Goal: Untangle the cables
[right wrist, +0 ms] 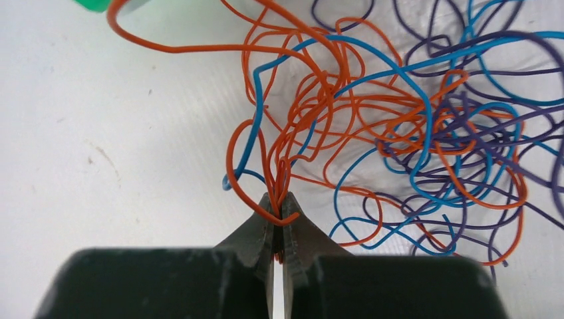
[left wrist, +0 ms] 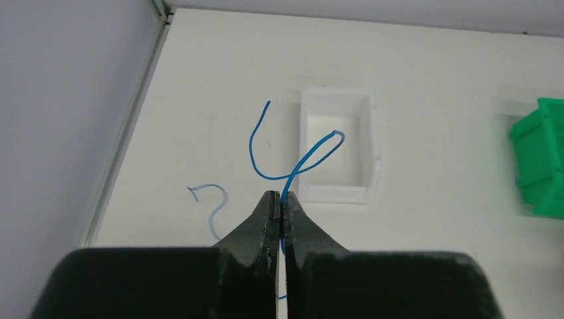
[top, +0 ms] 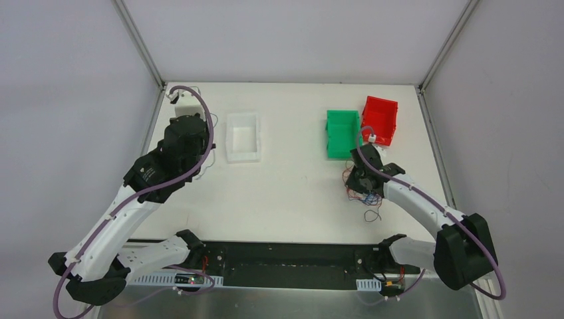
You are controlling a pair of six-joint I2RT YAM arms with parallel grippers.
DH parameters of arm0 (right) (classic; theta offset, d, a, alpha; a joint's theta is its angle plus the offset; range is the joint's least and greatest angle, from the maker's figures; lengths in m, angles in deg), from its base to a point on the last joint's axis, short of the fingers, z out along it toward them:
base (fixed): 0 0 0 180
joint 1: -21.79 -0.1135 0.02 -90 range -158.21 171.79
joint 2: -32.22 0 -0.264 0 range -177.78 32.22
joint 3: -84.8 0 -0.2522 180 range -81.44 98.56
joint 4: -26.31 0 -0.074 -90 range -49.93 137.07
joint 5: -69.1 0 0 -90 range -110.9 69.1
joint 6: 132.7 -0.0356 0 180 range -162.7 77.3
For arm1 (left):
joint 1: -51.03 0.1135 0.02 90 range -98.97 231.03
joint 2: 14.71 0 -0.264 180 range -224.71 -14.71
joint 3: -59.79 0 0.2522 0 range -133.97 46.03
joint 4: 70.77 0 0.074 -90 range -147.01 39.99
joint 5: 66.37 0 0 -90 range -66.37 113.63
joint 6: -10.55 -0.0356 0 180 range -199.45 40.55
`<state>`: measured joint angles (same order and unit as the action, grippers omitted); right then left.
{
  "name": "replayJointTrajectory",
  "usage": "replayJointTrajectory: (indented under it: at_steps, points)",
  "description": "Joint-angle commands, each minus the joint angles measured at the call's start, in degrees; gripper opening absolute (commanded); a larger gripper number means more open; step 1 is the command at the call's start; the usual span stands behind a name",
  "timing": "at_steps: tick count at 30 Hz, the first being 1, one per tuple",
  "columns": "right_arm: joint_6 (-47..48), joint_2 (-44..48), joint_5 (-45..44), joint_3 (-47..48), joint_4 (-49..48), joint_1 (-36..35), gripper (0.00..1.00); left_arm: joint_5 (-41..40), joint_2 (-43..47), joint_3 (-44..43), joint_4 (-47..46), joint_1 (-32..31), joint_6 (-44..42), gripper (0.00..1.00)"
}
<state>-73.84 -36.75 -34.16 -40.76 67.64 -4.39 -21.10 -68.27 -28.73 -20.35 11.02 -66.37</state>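
Note:
My left gripper (left wrist: 279, 196) is shut on a thin blue cable (left wrist: 292, 166) that loops up in front of the white bin (left wrist: 336, 193); in the top view it sits at the table's left (top: 199, 156). My right gripper (right wrist: 279, 199) is shut on orange-red cables (right wrist: 312, 106) at the edge of a tangle of orange-red, blue (right wrist: 406, 86) and dark purple (right wrist: 492, 133) cables. In the top view that tangle (top: 362, 193) lies under the right gripper (top: 366, 183), just below the green bin.
A white bin (top: 243, 136) stands at centre left. A green bin (top: 342, 133) and a red bin (top: 380, 119) stand at the back right. The tail of the held blue cable (left wrist: 216, 209) shows left of my left fingers. Frame posts rise at the back corners.

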Motion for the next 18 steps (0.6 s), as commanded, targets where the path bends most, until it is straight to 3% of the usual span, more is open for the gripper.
replayJointTrajectory:
  at_steps: [1, 2, 3, 5, 6, 7, 12, 18]
  points:
    - [2.26, 3.25, 6.44, -0.55, -3.38, 0.0, 0.02, 8.0, -1.72, -0.15, -0.26, 0.46, 3.4, 0.0]
    - [2.63, 3.81, 7.08, -0.59, -3.62, 0.0, 0.06, 8.99, -2.11, -0.51, -0.28, 0.46, 3.53, 0.0]
    - [3.12, 4.29, 7.69, -0.62, -3.78, 0.02, 0.19, 9.97, -2.45, -1.0, -0.28, 0.46, 3.69, 0.0]
    - [3.37, 5.45, 7.49, -0.74, -3.64, 0.03, 0.62, 12.1, -2.89, -2.33, -0.28, 0.46, 4.21, 0.0]
    - [3.36, 6.11, 6.93, -0.9, -3.44, 0.04, 0.78, 13.52, -3.02, -3.1, -0.22, 0.46, 4.64, 0.0]
    - [3.45, 6.78, 6.43, -1.03, -3.46, 0.01, 0.85, 15.04, -3.25, -4.1, -0.27, 0.47, 4.88, 0.0]
    - [3.76, 9.39, 6.15, -1.99, -3.96, 0.06, 0.9, 19.64, -5.06, -9.25, -0.36, 0.46, 4.46, 0.0]
    - [3.45, 11.52, 5.47, -2.65, -4.87, 0.0, 0.9, 12.9, -9.43, -17.08, -0.21, 0.48, -0.02, 0.0]
